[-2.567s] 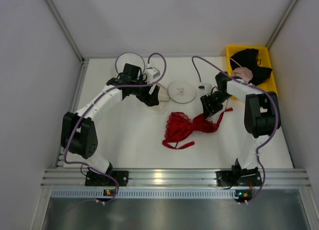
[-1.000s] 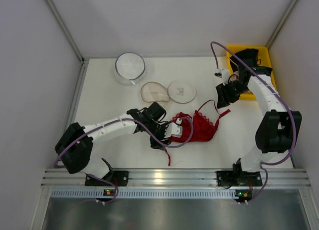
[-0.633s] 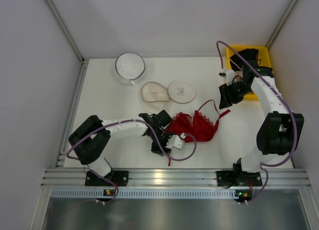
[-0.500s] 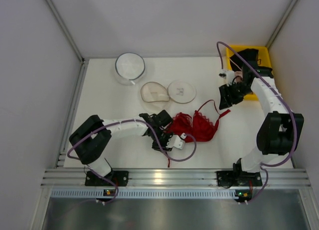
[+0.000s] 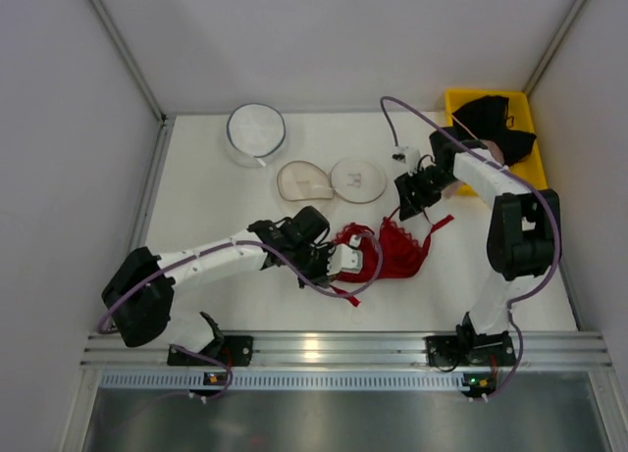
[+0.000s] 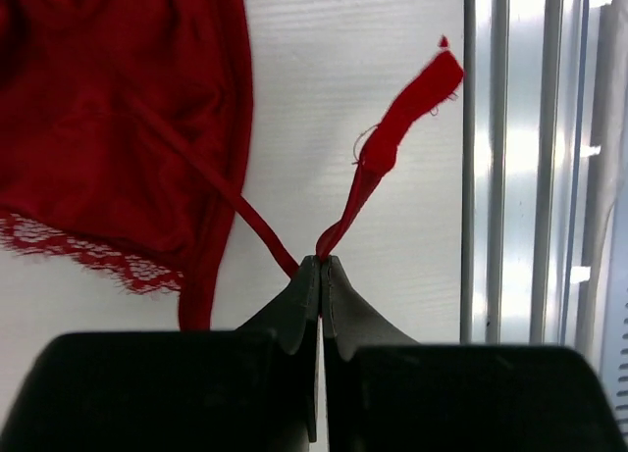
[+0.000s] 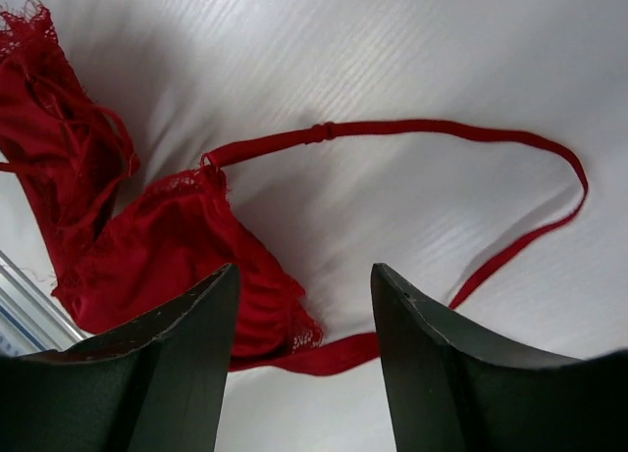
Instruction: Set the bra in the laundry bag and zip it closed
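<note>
The red lace bra [image 5: 394, 251] lies bunched on the white table in front of the centre. My left gripper [image 5: 332, 274] is at its left edge and is shut on a thin red strap [image 6: 365, 182]. The strap's loose end rises from the pinched tips, with the cups [image 6: 108, 128] to the left. My right gripper [image 5: 404, 209] hovers open just above the bra's far right corner. A cup [image 7: 167, 246] and a strap loop [image 7: 442, 128] lie below its fingers, nothing between them. The laundry bag [image 5: 358, 179], a round white mesh pouch with a dark mark, lies flat behind the bra.
A beige-rimmed mesh pouch [image 5: 304, 180] lies left of the laundry bag. A dark-rimmed round mesh bag [image 5: 256, 128] stands at the back left. A yellow bin [image 5: 535, 163] at the back right holds a black garment [image 5: 496, 114]. An aluminium rail [image 5: 314, 349] runs along the near edge.
My left gripper has shut on the bra's strap at the bra's left edge. My right arm is back above the bra, its jaws a little wider.
</note>
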Controlling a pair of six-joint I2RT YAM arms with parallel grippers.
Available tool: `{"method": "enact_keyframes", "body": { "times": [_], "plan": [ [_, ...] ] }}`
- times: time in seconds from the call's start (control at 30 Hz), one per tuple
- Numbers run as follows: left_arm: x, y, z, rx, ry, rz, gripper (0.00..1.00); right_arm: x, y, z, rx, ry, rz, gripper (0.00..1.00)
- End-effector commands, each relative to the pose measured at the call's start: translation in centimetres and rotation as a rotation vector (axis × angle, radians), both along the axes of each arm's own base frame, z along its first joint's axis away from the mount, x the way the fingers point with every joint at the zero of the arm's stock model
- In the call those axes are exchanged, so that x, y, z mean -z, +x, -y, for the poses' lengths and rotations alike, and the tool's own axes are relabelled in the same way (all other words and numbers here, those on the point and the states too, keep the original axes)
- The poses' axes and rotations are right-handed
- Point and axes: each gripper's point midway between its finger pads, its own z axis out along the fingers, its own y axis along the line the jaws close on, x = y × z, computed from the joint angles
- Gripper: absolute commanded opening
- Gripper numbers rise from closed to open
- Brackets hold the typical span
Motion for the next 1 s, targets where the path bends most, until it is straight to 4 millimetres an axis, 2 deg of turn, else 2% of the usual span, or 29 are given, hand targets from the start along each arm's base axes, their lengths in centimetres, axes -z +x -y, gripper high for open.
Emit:
{"method": "enact_keyframes", "body": {
  "times": [0.0,0.13,0.23,0.33,0.37,0.43,0.47,0.5,0.53,0.57,0.6,0.63,0.67,0.83,0.87,0.9,0.97],
  "plan": [
    [-4.7,1.6,1.8,-0.181,-0.106,-0.026,0.0,1.2,1.4,-1.6,-0.039,0.007,0.045,0.57],
    [-7.6,4.3,3.2,-0.343,-0.194,-0.054,0.0,2.5,0.6,-1.8,-0.08,-0.014,0.02,0.56],
    [-9.3,7.6,3.8,-0.518,-0.251,-0.069,0.0,3.3,-0.6,-1.3,-0.103,-0.033,-0.009,0.5],
    [-9.9,10.7,4.2,-0.652,-0.274,-0.083,0.0,4.1,-1.9,-0.7,-0.121,-0.061,-0.021,0.43],
    [-9.4,11.3,4.5,-0.692,-0.272,-0.108,0.0,4.3,-2.2,-0.4,-0.121,-0.069,-0.028,0.41],
    [-9.4,12.3,5.2,-0.751,-0.277,-0.131,0.0,4.8,-3.1,0.2,-0.122,-0.102,-0.044,0.3],
    [-8.1,12.7,5.5,-0.772,-0.25,-0.15,0.0,5.1,-3.6,0.5,-0.119,-0.114,-0.058,0.24],
    [-7.7,13.0,5.8,-0.802,-0.241,-0.177,0.0,5.1,-3.7,1.0,-0.113,-0.144,-0.054,0.12],
    [-7.7,13.4,6.2,-0.816,-0.242,-0.188,0.0,5.0,-3.8,1.3,-0.108,-0.156,-0.051,0.07],
    [-6.3,13.6,6.5,-0.833,-0.213,-0.205,0.0,5.2,-4.4,1.6,-0.106,-0.165,-0.059,0.01],
    [-5.9,13.6,6.8,-0.855,-0.207,-0.232,0.0,4.7,-4.4,2.0,-0.098,-0.179,-0.036,0.0],
    [-4.8,13.7,7.0,-0.862,-0.183,-0.247,0.0,4.4,-4.7,2.4,-0.094,-0.188,-0.033,0.0],
    [-4.5,13.6,7.4,-0.856,-0.177,-0.253,0.0,4.3,-5.2,2.7,-0.09,-0.196,-0.039,0.0],
    [-1.2,11.9,7.9,-0.817,-0.101,-0.302,0.0,1.7,-5.6,3.7,-0.049,-0.201,0.002,0.0],
    [-0.5,11.5,7.7,-0.798,-0.086,-0.298,0.0,1.2,-5.5,4.0,-0.039,-0.207,0.012,0.03],
    [-0.1,11.1,7.6,-0.78,-0.075,-0.299,0.0,1.0,-5.6,4.4,-0.03,-0.219,0.013,0.14],
    [0.8,10.5,7.5,-0.749,-0.051,-0.29,0.0,0.3,-5.4,5.1,-0.008,-0.22,0.014,0.19]
  ]
}}
